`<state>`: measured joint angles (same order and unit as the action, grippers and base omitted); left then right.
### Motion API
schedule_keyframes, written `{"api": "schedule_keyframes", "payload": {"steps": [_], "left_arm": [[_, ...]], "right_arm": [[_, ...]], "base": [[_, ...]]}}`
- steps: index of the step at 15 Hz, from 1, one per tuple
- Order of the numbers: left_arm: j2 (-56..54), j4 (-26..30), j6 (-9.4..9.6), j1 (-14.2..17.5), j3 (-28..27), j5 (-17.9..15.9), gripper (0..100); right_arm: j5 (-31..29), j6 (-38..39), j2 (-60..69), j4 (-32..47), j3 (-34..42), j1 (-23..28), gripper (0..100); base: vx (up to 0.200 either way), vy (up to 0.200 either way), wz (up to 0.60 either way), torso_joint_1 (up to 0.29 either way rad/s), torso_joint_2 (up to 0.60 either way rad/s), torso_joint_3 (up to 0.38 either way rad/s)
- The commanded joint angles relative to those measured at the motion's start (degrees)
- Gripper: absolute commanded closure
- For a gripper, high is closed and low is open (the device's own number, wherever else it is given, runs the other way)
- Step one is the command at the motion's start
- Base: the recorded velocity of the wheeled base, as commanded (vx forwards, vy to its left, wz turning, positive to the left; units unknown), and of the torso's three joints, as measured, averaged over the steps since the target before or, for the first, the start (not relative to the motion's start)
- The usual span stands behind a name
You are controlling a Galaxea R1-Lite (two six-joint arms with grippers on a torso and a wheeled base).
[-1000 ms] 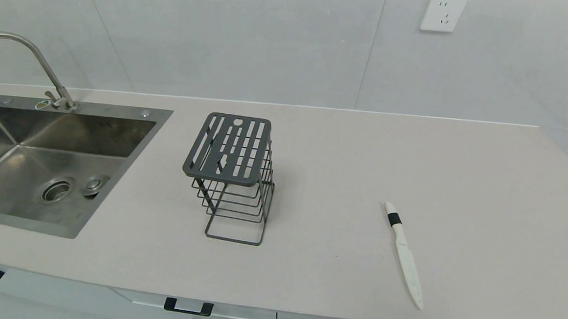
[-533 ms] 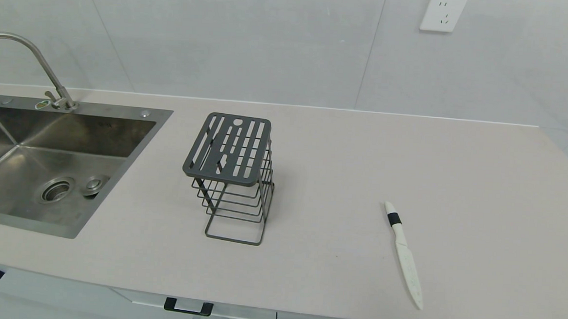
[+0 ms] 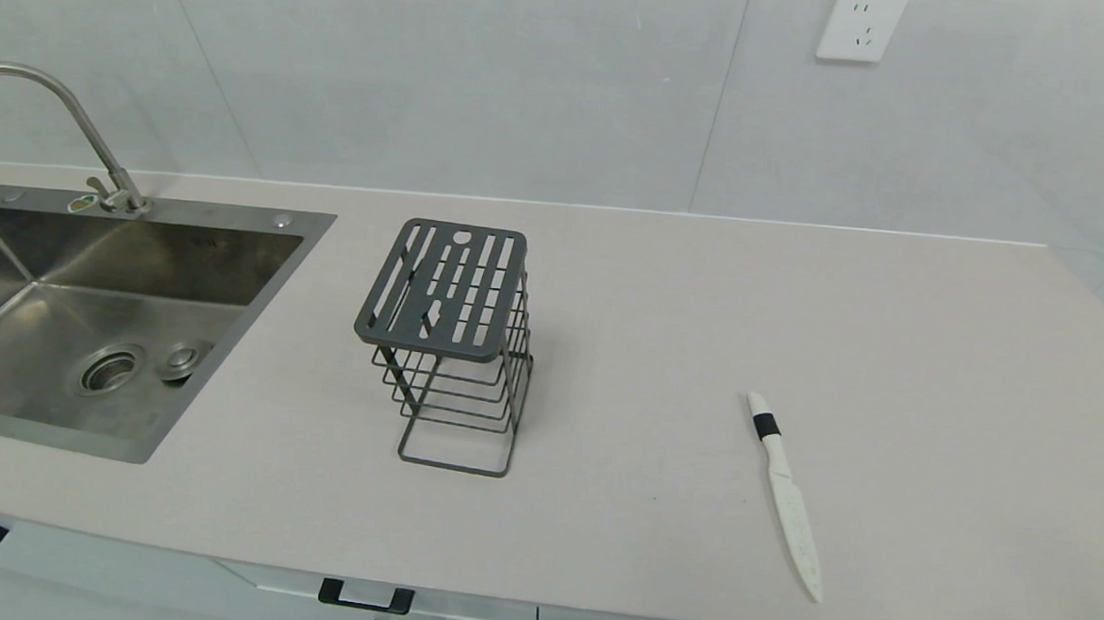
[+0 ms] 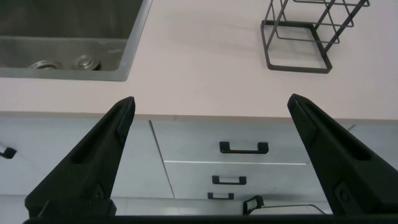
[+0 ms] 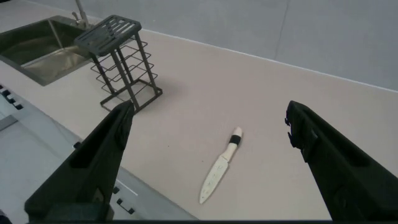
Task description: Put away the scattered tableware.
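A white knife (image 3: 783,492) with a black band on its handle lies flat on the counter at the right, blade toward the front edge; the right wrist view has the knife (image 5: 221,168) too. A dark wire knife rack (image 3: 448,342) with a slotted top stands upright mid-counter, and the rack (image 5: 119,62) shows far off in the right wrist view. My left gripper (image 4: 211,106) is open, held off the counter's front edge above the drawers. My right gripper (image 5: 208,109) is open, high above the counter with the knife between its fingers in view but well below.
A steel sink (image 3: 88,323) with a curved faucet (image 3: 61,124) fills the counter's left end. A wall socket (image 3: 862,22) sits on the tiled wall at the back right. Drawers with black handles (image 4: 244,148) are below the counter front.
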<state>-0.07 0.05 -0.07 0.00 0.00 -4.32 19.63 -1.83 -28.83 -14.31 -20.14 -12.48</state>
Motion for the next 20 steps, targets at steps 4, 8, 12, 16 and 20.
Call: {"api": "schedule_keyframes", "payload": {"steps": [4,8,12,16,20], "left_arm": [[0.1,0.0,-0.01,0.0,0.0,0.0,0],[0.1,0.0,-0.01,0.0,0.0,-0.1,0],[0.1,0.0,0.07,0.0,0.0,-0.1,0],[0.1,0.0,0.07,0.0,0.0,-0.1,0],[0.1,0.0,0.07,0.0,0.0,-0.1,0]], "right_arm": [[0.0,0.0,-10.0,0.0,-3.4,-4.4,0],[0.0,-0.5,-14.7,-0.5,-4.4,-4.6,0],[3.8,-4.0,-22.3,-12.8,-2.0,-6.6,0],[4.9,-6.4,-32.2,-26.7,1.2,-8.3,0],[3.9,-6.5,-39.5,-14.9,-3.8,-8.0,0]], "base": [[0.000,0.000,0.00,0.000,0.00,0.000],[0.000,0.000,0.00,0.000,0.00,0.000],[0.000,0.000,0.00,0.000,0.00,0.000],[0.000,0.000,0.00,0.000,0.00,0.000],[0.000,0.000,0.00,0.000,0.00,0.000]]}}
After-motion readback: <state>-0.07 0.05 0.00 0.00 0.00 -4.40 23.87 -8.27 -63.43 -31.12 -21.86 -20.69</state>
